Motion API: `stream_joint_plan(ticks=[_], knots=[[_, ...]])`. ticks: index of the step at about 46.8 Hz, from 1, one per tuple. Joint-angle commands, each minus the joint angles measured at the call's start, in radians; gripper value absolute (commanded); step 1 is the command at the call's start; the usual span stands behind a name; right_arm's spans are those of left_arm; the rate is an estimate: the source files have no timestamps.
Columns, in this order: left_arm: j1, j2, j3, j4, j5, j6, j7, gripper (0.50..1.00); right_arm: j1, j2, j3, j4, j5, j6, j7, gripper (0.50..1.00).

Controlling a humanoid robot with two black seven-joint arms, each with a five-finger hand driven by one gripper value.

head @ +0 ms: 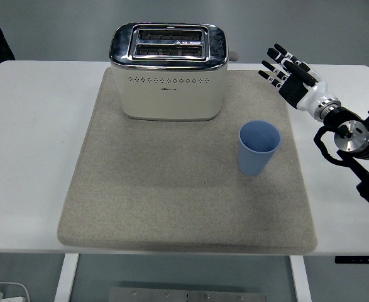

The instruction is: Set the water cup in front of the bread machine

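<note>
Blue cup (258, 148) stands upright on the grey mat (171, 207), open end up, nothing visible inside. It sits on the right half of the mat, nearer the right edge than the middle. It is in front of and to the right of the toaster (169, 70), well apart from it, not touching anything but the mat.

Toaster is cream-bodied with a shiny metal top, two slots facing up. A row of small holes runs across its front face. A knob or lever sticks out on its right side. It stands at the back of the mat, roughly centred left to right.

Mat lies flat on the white table (27, 157), covering most of the middle. Bare table shows on both sides but not along the near edge.

Right hand (288, 71) is up at the back right, over the mat's far right corner and the bare table beside it. Fingers spread and extended, pointing away toward the upper left, holding nothing. It is well apart from the cup, behind it and to the right. Wrist and forearm trail back to the picture's right edge.

Left arm does not show.

Under the table's near edge, floor and a table leg show; some white object sits at the bottom left corner, too cropped to tell what.
</note>
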Motion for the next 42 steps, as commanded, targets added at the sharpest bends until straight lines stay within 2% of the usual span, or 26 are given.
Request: stream_joint_plan(ticks=[1,20,28,42], knots=[[0.0,0.0,-0.001,0.0,0.0,0.0,0.0,1.0,0.0,0.0,0.0,0.0,0.0,0.0,0.001,0.926],[0.0,0.0,-0.001,0.001,-0.002,0.0,0.0,1.0,-0.001,-0.005,-0.002,0.005,-0.008,0.006,-0.001,0.926],[0.0,0.0,-0.001,0.001,-0.002,0.0,0.0,1.0,-0.004,-0.02,-0.003,0.012,-0.043,0.049,-0.002,0.926],[0.0,0.0,0.001,0.001,-0.002,0.0,0.0,1.0,-0.026,-0.092,-0.014,0.012,-0.077,0.146,-0.006,0.926]])
